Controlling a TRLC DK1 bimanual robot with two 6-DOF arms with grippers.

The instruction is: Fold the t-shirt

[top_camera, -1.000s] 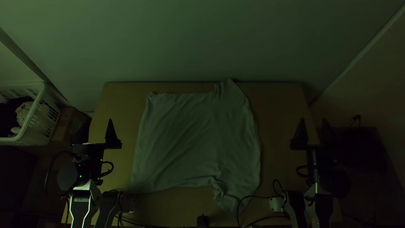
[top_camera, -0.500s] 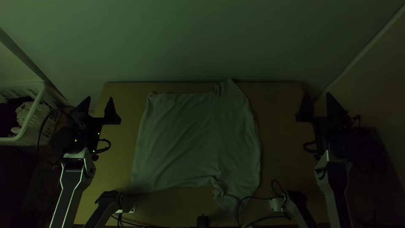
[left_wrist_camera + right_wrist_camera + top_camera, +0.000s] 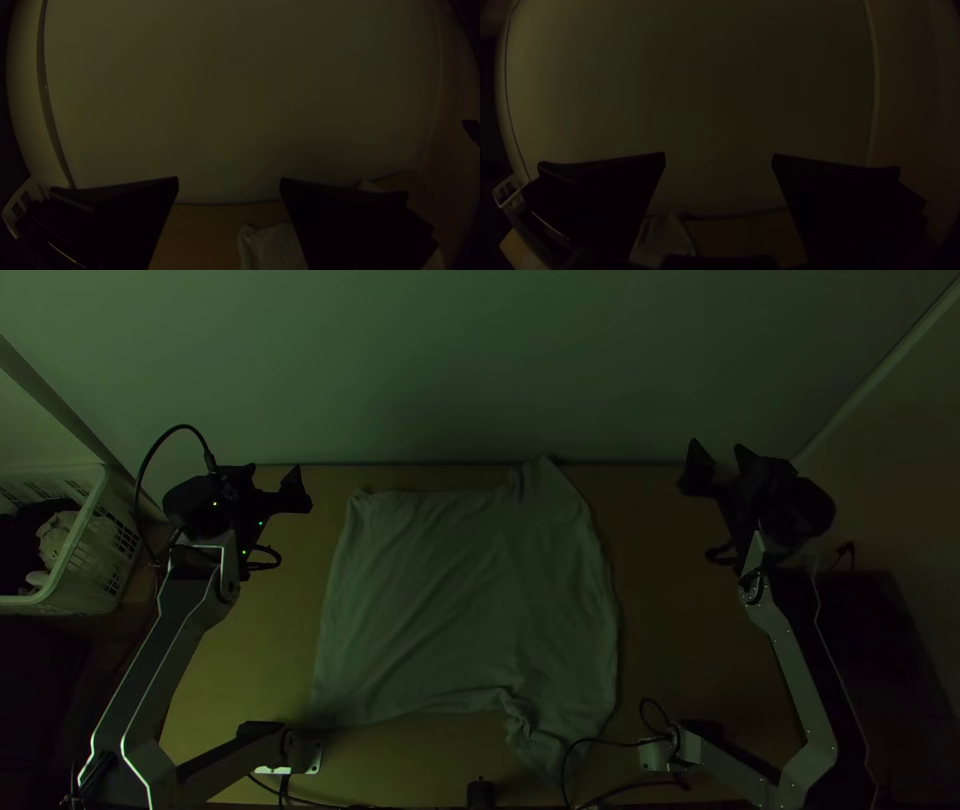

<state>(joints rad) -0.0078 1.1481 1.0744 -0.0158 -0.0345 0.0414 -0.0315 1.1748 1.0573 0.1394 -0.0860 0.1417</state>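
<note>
While your t-shirt (image 3: 465,600) lies spread on the table (image 3: 680,670), rumpled along its near edge, you have two items near the far corners: left gripper (image 3: 272,478), fingers apart, left of the cloth; right gripper (image 3: 717,455), fingers apart, right of it.

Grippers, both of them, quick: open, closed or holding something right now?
Left gripper: open, nothing between its fingers.
Right gripper: open, holding nothing either.

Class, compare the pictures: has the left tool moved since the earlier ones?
Yes, up the top view: the left tool is nearer the table's far edge.
</note>
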